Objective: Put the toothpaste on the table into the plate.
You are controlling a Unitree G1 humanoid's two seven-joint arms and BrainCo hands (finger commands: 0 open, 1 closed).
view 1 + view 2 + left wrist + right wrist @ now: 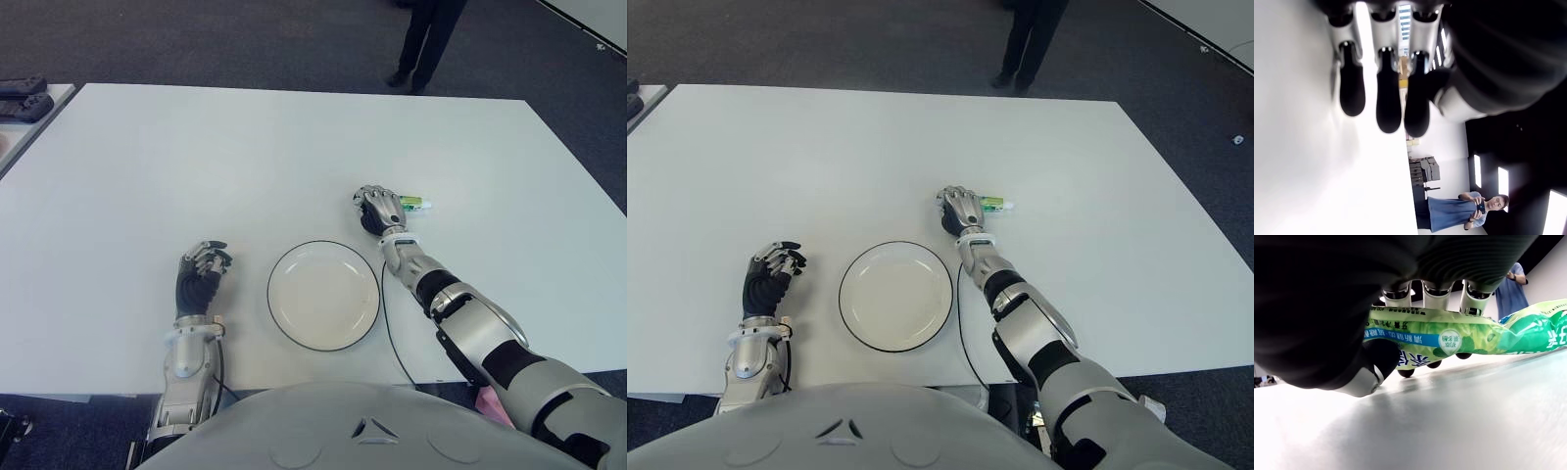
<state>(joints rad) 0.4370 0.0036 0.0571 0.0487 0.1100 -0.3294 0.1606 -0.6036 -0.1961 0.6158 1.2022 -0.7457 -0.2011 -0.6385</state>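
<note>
Beyond the plate (323,295), on the white surface (196,166), the right hand (380,211) wraps its fingers (1436,293) around the toothpaste (1459,335), a green tube with white Chinese lettering too small to read. The hand hides most of the tube in the eye views. The left hand (201,274) shows left of the plate, fingers loosely curled, holding nothing.

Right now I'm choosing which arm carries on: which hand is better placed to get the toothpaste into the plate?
Right. The right hand already wraps the green toothpaste tube, just beyond the black-rimmed white plate; the left hand is empty.
</note>
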